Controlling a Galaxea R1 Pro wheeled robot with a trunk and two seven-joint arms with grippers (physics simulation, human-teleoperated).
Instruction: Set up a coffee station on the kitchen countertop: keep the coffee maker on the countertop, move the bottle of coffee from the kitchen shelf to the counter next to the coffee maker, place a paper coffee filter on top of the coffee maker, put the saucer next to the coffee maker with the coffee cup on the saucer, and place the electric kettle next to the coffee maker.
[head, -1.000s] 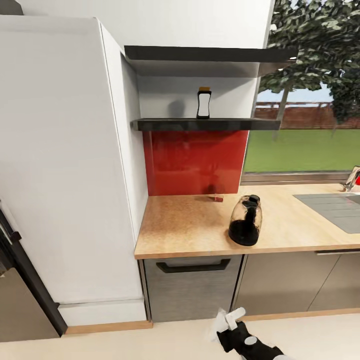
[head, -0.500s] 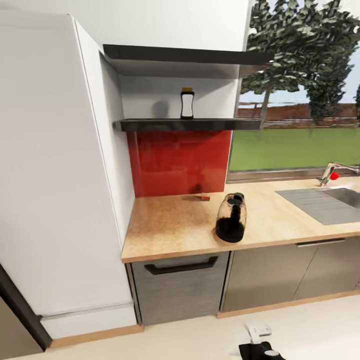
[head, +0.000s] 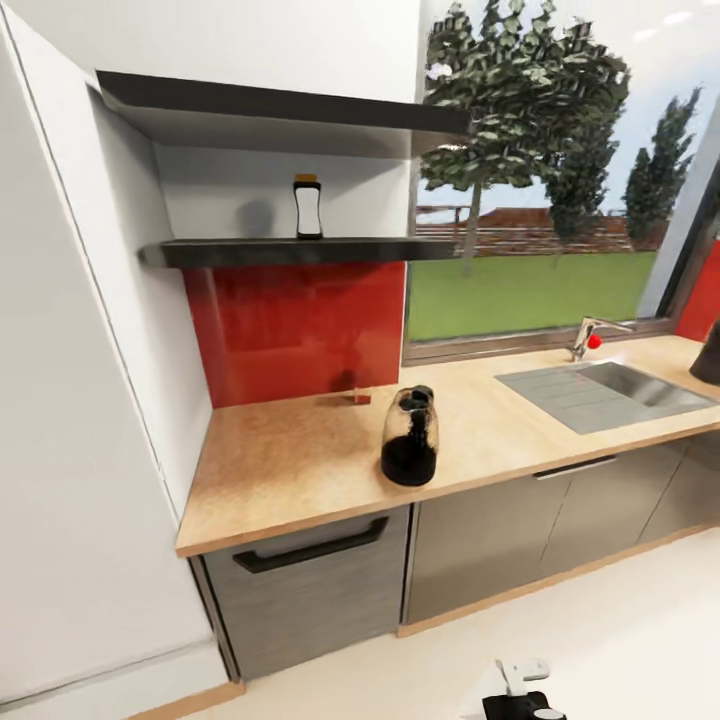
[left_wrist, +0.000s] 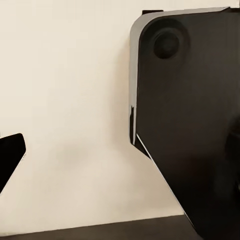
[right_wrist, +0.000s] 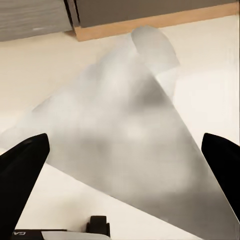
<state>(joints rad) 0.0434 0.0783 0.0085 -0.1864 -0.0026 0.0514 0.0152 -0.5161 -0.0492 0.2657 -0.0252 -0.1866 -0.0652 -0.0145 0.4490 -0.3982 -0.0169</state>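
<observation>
The bottle of coffee (head: 307, 207) stands upright on the kitchen shelf (head: 250, 252), against the white wall. Below it, the electric kettle (head: 410, 438) sits on the kitchen countertop (head: 290, 465) near the front edge. Low over the floor in front of the cabinets, my right gripper (head: 522, 690) (right_wrist: 122, 150) is shut on the paper coffee filter (right_wrist: 130, 145) (head: 520, 672), whose white cone spans between both fingertips. My left gripper (left_wrist: 120, 155) hangs open beside the robot's dark body (left_wrist: 195, 115). The saucer and coffee cup are out of view.
A steel sink (head: 605, 388) with a tap (head: 585, 338) is set into the counter at the right. Past it, a dark object (head: 710, 352) is cut off by the picture's edge. A small red item (head: 361, 397) lies by the red backsplash. A tall white cabinet (head: 70, 400) bounds the left.
The head view has swung to the right, bringing more of the sink and the dark object into sight. Bottle and kettle have not moved. My right gripper still holds the filter.
</observation>
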